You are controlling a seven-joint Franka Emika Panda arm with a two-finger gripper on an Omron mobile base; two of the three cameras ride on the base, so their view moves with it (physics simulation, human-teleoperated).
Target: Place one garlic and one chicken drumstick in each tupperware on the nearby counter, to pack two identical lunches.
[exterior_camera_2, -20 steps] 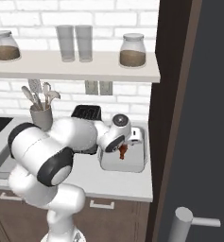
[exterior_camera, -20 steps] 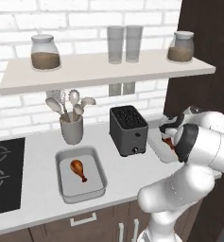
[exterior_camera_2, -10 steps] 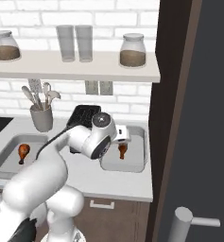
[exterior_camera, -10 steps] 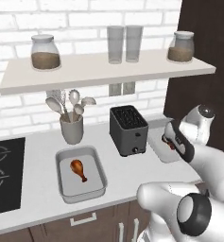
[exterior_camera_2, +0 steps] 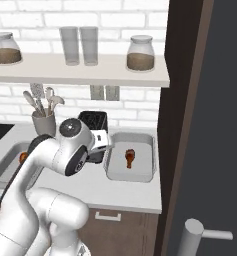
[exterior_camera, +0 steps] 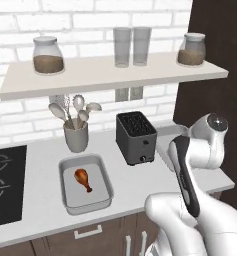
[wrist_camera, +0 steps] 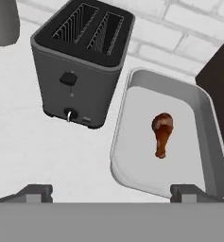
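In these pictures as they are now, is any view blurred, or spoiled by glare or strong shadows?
Left base view: sharp, flat even light, the chicken drumstick clear in its tupperware. Right base view: equally sharp, no glare. Hand view: crisp, only a soft shadow under the toaster.

In the left base view the arm (exterior_camera: 190,175) hides most of the right tupperware (exterior_camera: 165,145) and whatever lies in it. In the right base view the arm covers part of the left tupperware (exterior_camera_2: 5,167), leaving just a sliver of its chicken drumstick (exterior_camera_2: 23,157) visible. The hand view's edge cuts the utensil holder (wrist_camera: 4,21).
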